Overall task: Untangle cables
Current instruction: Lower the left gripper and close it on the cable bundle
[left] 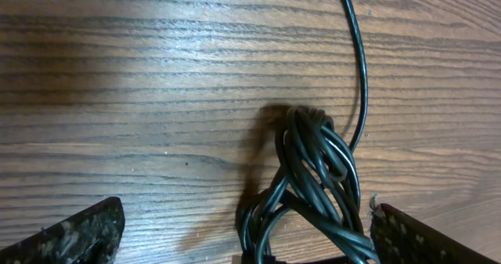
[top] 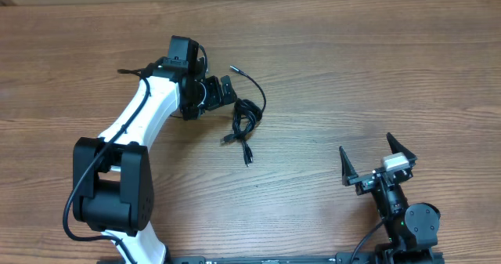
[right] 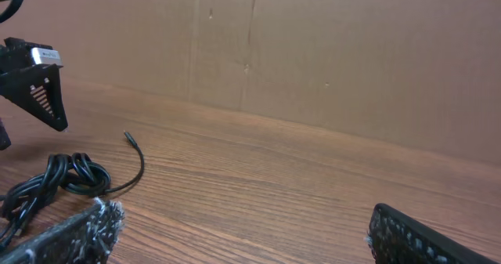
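A wide wooden table (top: pixel 352 52) is filling the overhead view, and a brown cardboard wall (right: pixel 313 52) is closing off its far side. My white and black left arm (top: pixel 141 115) is reaching from the near left corner toward the middle of the table.

I am holding my left pincer (top: pixel 227 92) low over the wood with its jaws spread wide and gripping nothing. I judge this is because the bundle has to pass between the fingers before I can close on it. My right pincer (top: pixel 366 146) is sitting at the near right edge, also spread wide and empty. It is well apart from the work, probably so that it is not crowding the first grab.

The cables (top: pixel 246 115) are lying on the table just to the right of my left pincer. They are making a small bundle of thin black cord, looped over itself. In my left wrist camera this bundle is lying between my two fingers, just beside one of them and well apart from the other.

One loose strand is curving away to the far plug end (top: pixel 232 69). The near plug ends (top: pixel 225 140) are trailing out of the bundle toward me.
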Controlling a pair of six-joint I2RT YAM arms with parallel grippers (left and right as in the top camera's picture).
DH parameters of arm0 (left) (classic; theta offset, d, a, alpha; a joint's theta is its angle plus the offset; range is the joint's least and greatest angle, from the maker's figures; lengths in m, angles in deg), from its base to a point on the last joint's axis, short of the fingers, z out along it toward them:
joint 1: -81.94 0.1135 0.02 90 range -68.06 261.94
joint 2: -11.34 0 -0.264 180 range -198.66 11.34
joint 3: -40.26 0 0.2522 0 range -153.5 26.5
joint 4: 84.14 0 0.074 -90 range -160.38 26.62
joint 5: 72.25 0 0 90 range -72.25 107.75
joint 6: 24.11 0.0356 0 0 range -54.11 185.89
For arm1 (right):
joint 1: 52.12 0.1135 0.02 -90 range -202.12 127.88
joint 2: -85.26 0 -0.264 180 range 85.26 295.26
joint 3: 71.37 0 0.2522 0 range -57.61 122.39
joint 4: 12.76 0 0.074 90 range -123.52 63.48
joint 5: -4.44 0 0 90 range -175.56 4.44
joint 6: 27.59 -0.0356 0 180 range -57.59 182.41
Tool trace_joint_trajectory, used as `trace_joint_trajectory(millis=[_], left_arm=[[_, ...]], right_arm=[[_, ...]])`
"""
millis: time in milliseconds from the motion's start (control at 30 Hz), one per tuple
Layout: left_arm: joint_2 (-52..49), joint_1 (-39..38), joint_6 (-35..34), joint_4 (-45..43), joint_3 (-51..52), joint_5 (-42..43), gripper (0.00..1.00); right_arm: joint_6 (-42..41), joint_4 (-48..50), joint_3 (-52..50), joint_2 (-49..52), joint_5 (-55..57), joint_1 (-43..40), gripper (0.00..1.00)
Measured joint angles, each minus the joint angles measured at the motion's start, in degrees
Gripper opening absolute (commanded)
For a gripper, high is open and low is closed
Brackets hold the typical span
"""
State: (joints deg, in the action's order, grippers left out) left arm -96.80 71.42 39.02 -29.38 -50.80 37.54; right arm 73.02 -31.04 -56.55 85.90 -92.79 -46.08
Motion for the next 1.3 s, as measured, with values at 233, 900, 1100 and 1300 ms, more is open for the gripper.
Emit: trace_joint_trajectory(millis=[233,900,1100,1300], left_arm=[[0.0,-2.47,-1.81,-0.35,0.0,-5.18,1.0],[-4.28,-10.49,-10.69,-0.81,-0.66,-21.55,1.0],[-6.56,-10.38,-10.49,-1.22,-1.68,-19.1,0.98],[-7.06,-10.4,-10.43,-1.42,-1.95,-17.97,0.77]], right_arm=[[0.0,0.0,0.0,-0.02,0.0,0.02,1.0],[-0.02,0.0,0.0,0.0,0.0,0.0,1.0],[0.02,-0.02,0.0,0.0,0.0,0.0,1.0],[0.0,-0.02,0.0,-0.02,0.0,0.0,1.0]])
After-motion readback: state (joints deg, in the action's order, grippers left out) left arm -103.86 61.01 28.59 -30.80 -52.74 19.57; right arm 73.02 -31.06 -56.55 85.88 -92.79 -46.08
